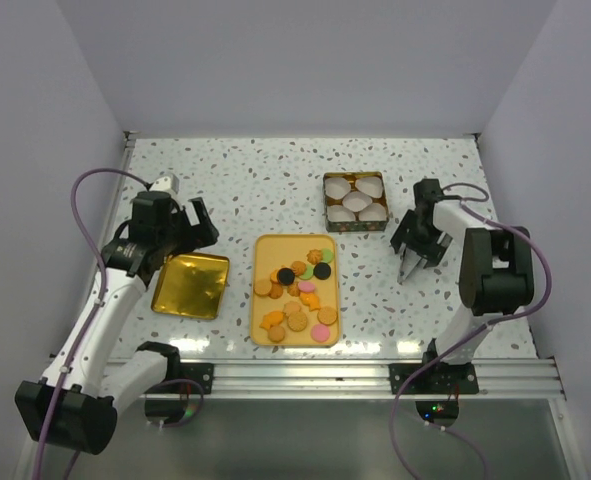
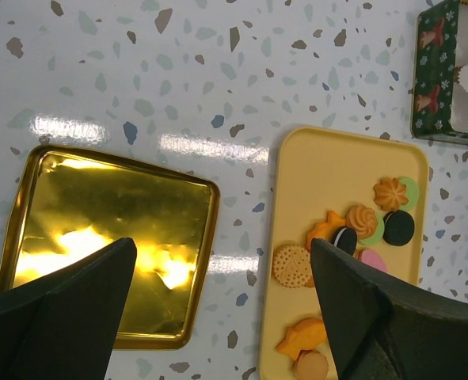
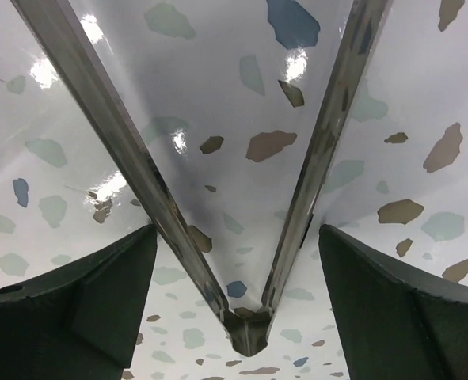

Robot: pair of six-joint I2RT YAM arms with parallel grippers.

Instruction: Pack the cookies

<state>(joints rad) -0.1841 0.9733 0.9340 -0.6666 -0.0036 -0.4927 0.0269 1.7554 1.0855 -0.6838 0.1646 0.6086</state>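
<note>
1. The left gripper (image 2: pixel 222 241) has its fingers spread wide and holds nothing. It is by the far edge of a shallow square gold metal lid (image 1: pixel 189 285), which lies near the near-left corner of the white speckled tabletop (image 1: pixel 255 180).
2. The cookies (image 1: pixel 297 290) are small round and flower-shaped biscuits in orange, tan, pink, green and black. They lie loose on a rectangular yellow tray (image 1: pixel 275 250) at the middle of the near edge.
3. A green patterned tin (image 1: pixel 355 228) holds white paper cups (image 1: pixel 356 200). It stands just beyond the tray's far-right corner.
4. The right gripper (image 3: pixel 237 233) is near the right edge. Its fingertips are open on either side of shiny metal tongs (image 3: pixel 99 119).

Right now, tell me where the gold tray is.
In the top view the gold tray lies on the left of the table, just left of, and apart from, the yellow tray holding the cookies.
</note>
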